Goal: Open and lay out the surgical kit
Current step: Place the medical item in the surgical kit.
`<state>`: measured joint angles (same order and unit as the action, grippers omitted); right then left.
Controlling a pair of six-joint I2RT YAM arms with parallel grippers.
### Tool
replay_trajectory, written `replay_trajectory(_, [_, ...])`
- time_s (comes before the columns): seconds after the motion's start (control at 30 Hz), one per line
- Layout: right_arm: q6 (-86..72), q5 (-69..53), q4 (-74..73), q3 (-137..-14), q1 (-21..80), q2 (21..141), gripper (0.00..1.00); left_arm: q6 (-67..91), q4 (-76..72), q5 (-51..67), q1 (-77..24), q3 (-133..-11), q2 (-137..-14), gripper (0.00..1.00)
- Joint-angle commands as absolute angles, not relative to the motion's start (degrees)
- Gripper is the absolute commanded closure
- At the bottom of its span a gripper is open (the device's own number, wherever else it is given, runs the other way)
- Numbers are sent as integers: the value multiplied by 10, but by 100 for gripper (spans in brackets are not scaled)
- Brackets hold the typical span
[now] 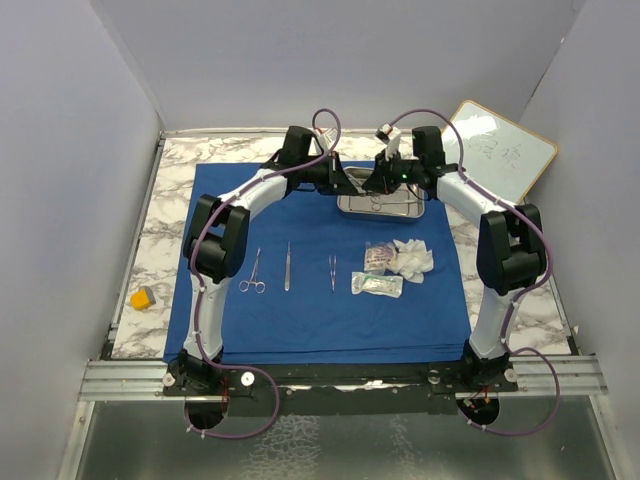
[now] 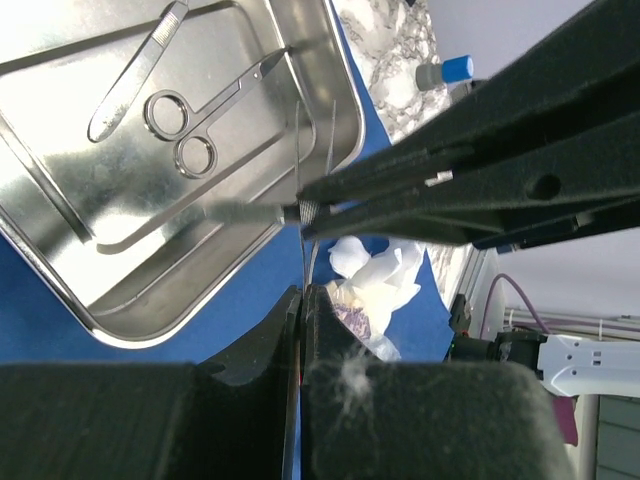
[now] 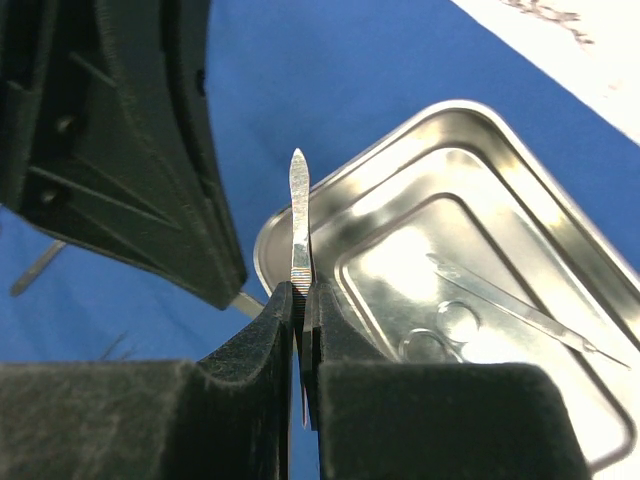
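Observation:
The royal-blue cloth (image 1: pixel 300 320) lies spread flat, with the steel tray (image 1: pixel 345 208) at its back. Both grippers hover over the tray's near left corner. My right gripper (image 3: pixel 300 290) is shut on slim steel tweezers (image 3: pixel 299 200) at their ribbed grip. My left gripper (image 2: pixel 303 290) is shut on thin steel blades (image 2: pixel 303 255) that cross the right gripper's fingers (image 2: pixel 450 190). Scissors (image 2: pixel 185 140) and a flat instrument (image 2: pixel 130 75) lie in the tray (image 2: pixel 120 335). On the cloth are three instruments in a row (image 1: pixel 287 265), white gauze (image 1: pixel 412 255) and clear packets (image 1: pixel 377 285).
A wood-framed whiteboard (image 1: pixel 500 150) leans at the back right corner. A small yellow-orange block (image 1: pixel 142 297) sits on the marble top left of the cloth. Grey walls close in the table on three sides.

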<state>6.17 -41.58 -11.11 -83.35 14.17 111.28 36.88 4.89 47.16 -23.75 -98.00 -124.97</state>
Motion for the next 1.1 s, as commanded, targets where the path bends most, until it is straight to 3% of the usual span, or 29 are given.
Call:
replay_trajectory(0.0, [102,-346,-104,-830,137,1079,99,344,70,475,-241,-997,-1238,100])
replay_trajectory(0.47, [168,-242,-112,-836,137,1094,99,252,127,478,-222,-978,-1195,100])
replay_trajectory(0.77, [185,-202,-129,-848,136,1118,99,165,162,480,-179,-894,-1114,100])
replay_trajectory(1.07, [178,-183,-138,-838,136,1139,99,76,175,337,-169,-783,-996,100])
